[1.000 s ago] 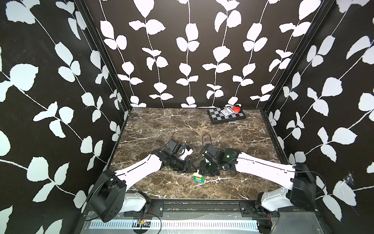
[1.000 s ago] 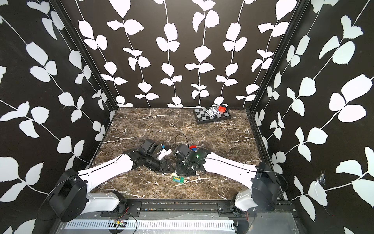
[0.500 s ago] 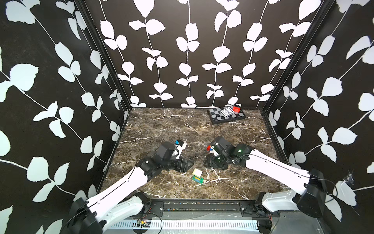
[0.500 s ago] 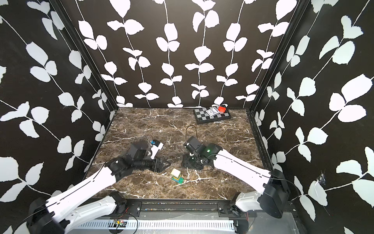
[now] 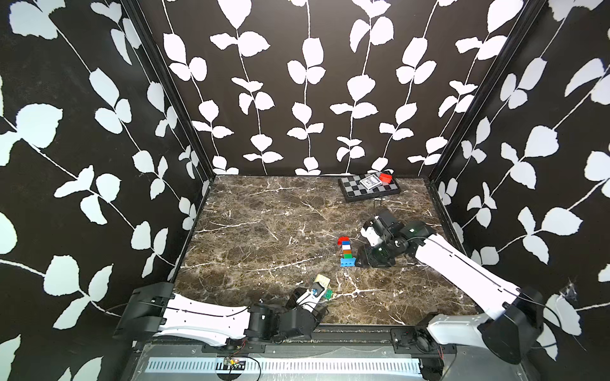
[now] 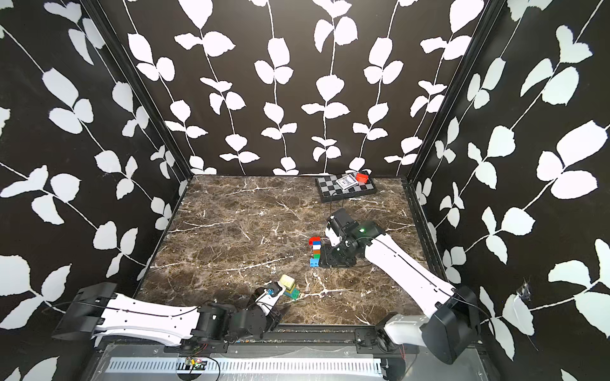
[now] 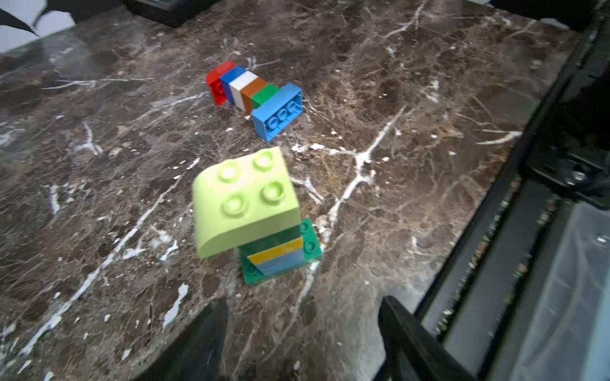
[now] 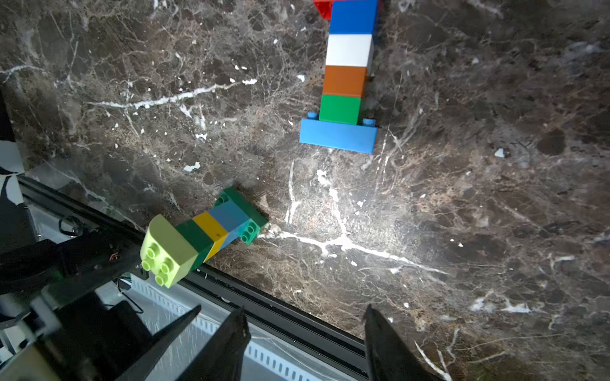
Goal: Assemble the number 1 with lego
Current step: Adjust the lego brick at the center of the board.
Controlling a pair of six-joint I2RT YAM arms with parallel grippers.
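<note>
Lego numeral 1 (image 5: 346,252) flat on worktop (image 5: 264,231).
Released, empty: left end effector (image 7: 300,306), right end effector (image 8: 305,310); lift right clear without nudging numeral.

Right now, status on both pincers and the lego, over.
Left pincer open, empty. Right pincer open, empty. Multicolour lego 1 lies flat beside right pincer; lime-topped stack stands before left. Chessboard far back, out of the way.

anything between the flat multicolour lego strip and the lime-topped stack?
Nothing. Only bare marble tabletop separates the flat strip from the lime-topped stack. The left wrist view shows it best, and the right wrist view agrees.
</note>
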